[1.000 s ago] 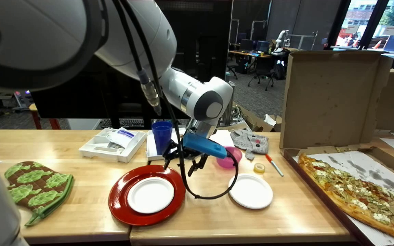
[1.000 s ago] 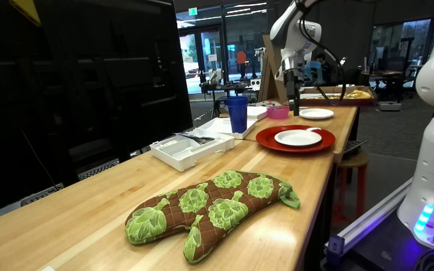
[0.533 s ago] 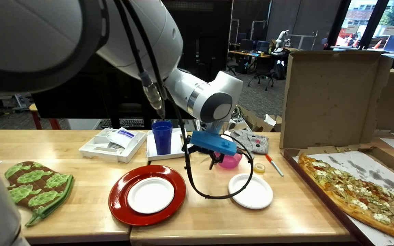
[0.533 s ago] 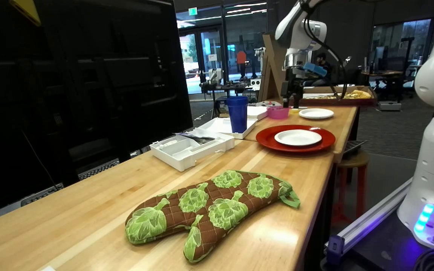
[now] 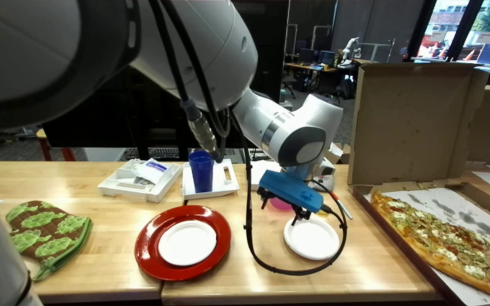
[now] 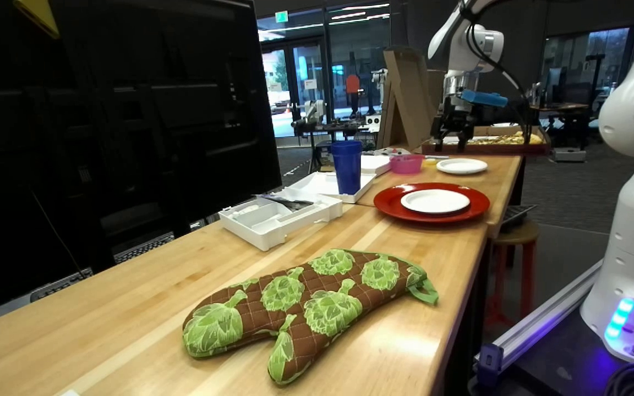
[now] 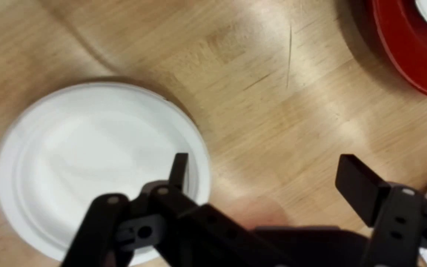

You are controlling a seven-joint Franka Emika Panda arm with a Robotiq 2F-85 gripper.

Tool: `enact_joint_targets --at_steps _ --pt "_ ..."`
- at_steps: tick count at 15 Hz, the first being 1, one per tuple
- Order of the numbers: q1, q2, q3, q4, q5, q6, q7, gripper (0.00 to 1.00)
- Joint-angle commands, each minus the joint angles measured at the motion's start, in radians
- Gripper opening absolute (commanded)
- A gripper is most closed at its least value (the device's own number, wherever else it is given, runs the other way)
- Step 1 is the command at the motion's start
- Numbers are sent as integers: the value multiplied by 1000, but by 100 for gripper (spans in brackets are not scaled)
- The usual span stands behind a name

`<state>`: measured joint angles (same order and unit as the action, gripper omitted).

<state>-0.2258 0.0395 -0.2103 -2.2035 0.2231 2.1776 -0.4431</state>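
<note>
My gripper (image 7: 263, 163) is open with nothing between its fingers, and table wood shows through the gap. In the wrist view its left finger (image 7: 178, 170) overlaps the rim of a white plate (image 7: 98, 148). From outside, the gripper (image 5: 279, 214) hangs above the table near that white plate (image 5: 311, 242), apart from it. Behind the gripper a pink bowl (image 5: 280, 205) is mostly hidden; it shows fully as a pink bowl (image 6: 406, 164) in an exterior view. A red plate (image 5: 149, 255) bears a smaller white plate (image 5: 187, 243).
A blue cup (image 5: 202, 172) stands in a white tray (image 5: 223, 185), beside a compartment box (image 5: 117, 185). An open pizza box (image 5: 415, 127) holds pizza (image 5: 445, 242). An oven mitt (image 6: 306, 308) lies at the opposite end. A marker (image 5: 343, 209) is partly behind the arm's cable.
The gripper has moved away from the red plate, towards the pizza box and the lone white plate, and has risen and turned. It stays open. The objects on the table have not moved.
</note>
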Motion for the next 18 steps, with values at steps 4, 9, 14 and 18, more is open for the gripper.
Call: enact_joint_targets --at_steps 4,9,14,18 --pt "-50 51 -40 22 55 -7 78 100" --pt "-72 90 -45 27 106 28 131 100" --pt "-72 92 -39 20 95 56 153 100" --pt "-72 101 -37 32 95 35 158 100"
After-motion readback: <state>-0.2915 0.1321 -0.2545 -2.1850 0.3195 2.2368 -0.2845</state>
